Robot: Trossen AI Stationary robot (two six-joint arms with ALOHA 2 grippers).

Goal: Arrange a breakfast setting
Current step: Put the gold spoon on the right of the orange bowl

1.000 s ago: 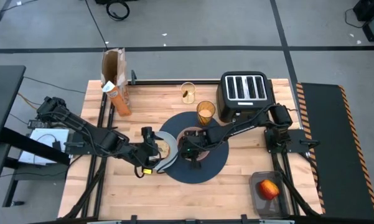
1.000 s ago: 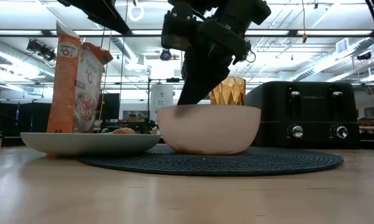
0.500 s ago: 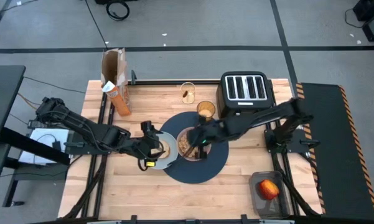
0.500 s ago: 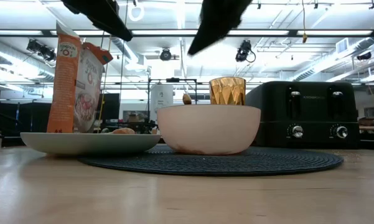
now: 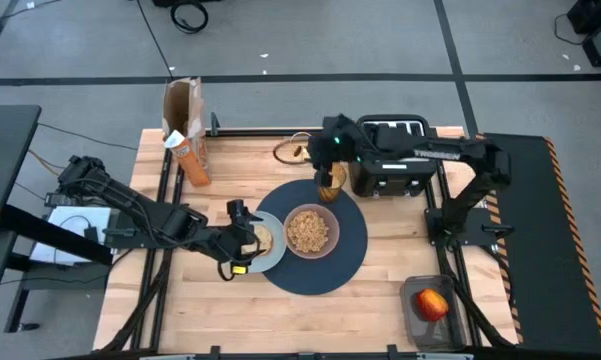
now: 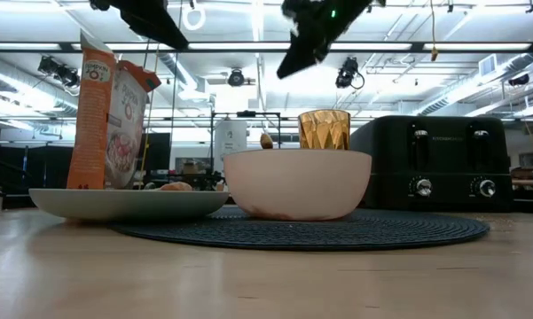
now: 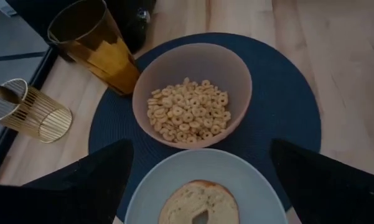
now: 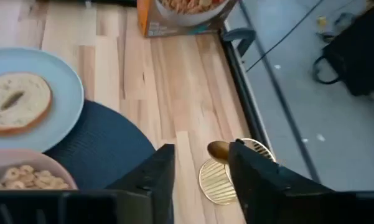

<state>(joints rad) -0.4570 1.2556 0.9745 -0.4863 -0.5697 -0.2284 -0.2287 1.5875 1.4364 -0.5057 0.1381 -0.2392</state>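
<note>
High view: the navy placemat (image 5: pixel 348 262) lies mid-worktop with the pinkish bowl (image 5: pixel 311 230) on it, filled with cereal (image 5: pixel 310 229). The pale blue-grey plate (image 5: pixel 276 259) overlaps the mat's left edge, just beside the bowl, and carries the bagel (image 5: pixel 262 238), flat with its hole facing up. The amber tumbler (image 5: pixel 329 180) stands upright at the mat's far edge, beside the black toaster (image 5: pixel 395 152). The right claw (image 5: pixel 329 142) hangs above the tumbler and the gold wire holder (image 5: pixel 292 149); in the right wrist view its fingers stand slightly parted with nothing between them, over that holder (image 8: pixel 227 174). The gold spoon (image 8: pixel 219 150) stands in the holder, its long axis roughly upright, bowl end up. The left claw (image 5: pixel 238 238) hovers above the plate's left rim, fingers spread wide and empty, the plate showing between them in its wrist view. The red apple (image 5: pixel 431 302) sits in a dark tray (image 5: pixel 417 318) at the worktop's near right corner. The orange cereal box (image 5: pixel 191 160) stands at the far left
</note>
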